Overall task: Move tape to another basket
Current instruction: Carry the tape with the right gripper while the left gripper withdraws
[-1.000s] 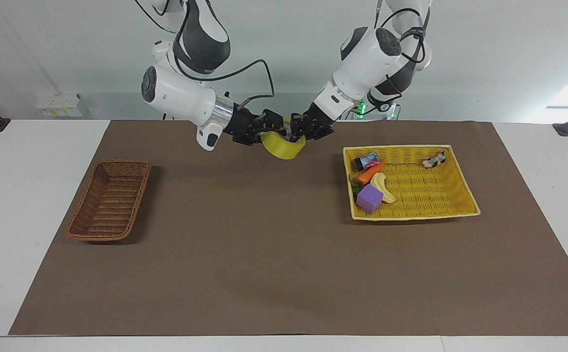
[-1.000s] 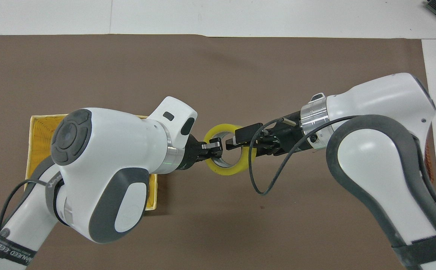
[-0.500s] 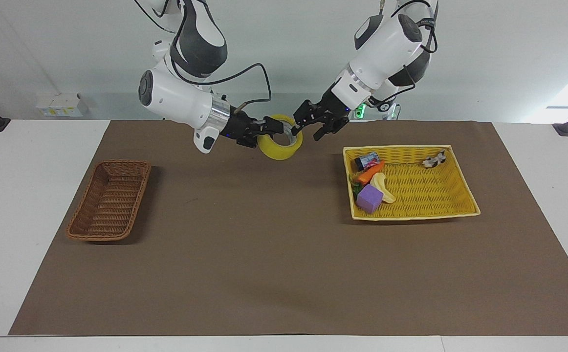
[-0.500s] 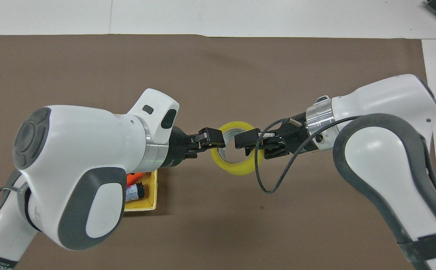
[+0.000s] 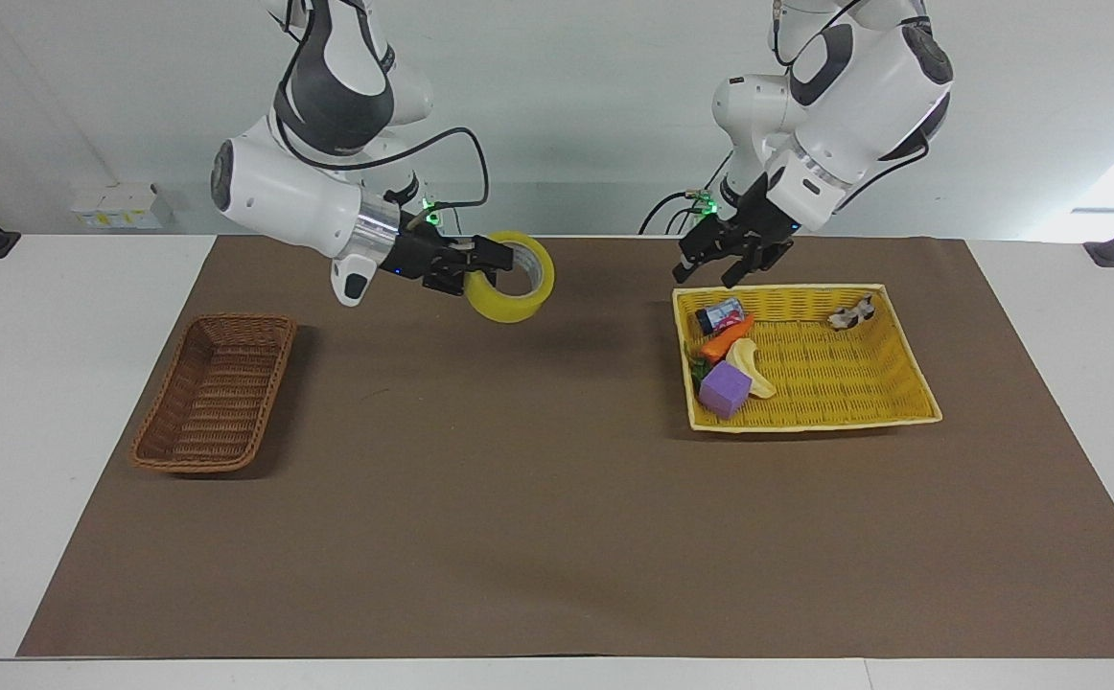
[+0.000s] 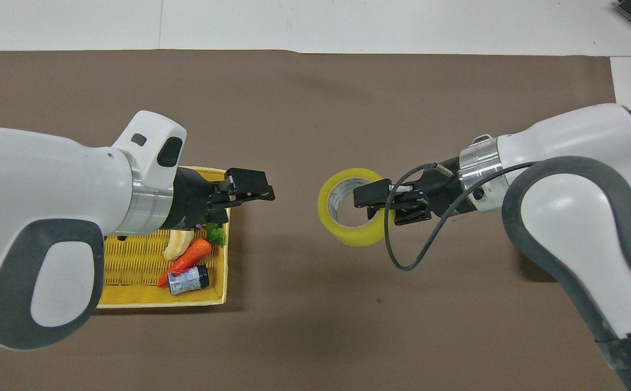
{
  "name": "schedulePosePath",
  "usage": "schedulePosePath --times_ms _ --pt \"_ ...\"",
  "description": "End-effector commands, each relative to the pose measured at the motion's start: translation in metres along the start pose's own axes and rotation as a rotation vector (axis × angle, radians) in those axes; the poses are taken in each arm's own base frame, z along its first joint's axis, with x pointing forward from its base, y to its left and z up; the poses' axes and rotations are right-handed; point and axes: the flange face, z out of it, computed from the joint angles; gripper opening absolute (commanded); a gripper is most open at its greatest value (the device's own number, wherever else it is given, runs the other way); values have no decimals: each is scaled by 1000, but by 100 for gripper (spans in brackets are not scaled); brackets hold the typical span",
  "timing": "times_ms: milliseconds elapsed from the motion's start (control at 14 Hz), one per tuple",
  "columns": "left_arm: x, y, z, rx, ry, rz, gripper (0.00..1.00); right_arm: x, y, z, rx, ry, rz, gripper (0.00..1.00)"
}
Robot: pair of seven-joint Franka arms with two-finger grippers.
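Brown matting covers the worktop [image 5: 538, 498], and above it the right tool [image 5: 476, 264] is clamped on the rim of the tape [image 5: 511, 277], held in the air well apart from the basket [image 5: 215, 393]. The left tool [image 5: 731, 257] hangs spread wide and empty over the yellow basket [image 5: 902, 369]. Carrying is the step in hand; next the tape must travel toward the right arm's end and come down inside the brown basket before release.
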Motion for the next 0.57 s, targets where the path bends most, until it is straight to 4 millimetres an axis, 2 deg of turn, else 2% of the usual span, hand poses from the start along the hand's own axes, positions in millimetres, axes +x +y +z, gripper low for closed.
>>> schedulePosePath --times_ms 0,71,214,357,500 --pt "22 -46 -23 63 37 66 100 4 48 -64 10 25 -32 0" --pt "31 -66 -32 97 55 49 100 4 72 -89 -5 42 -29 0" --pt "38 -76 -50 232 84 95 100 1 125 -135 -116 80 -57 0" --pt "40 -83 -61 332 94 136 100 0 163 -166 -234 129 -110 0" --pt "39 -89 -83 394 57 195 100 5 212 -192 -232 176 -32 0"
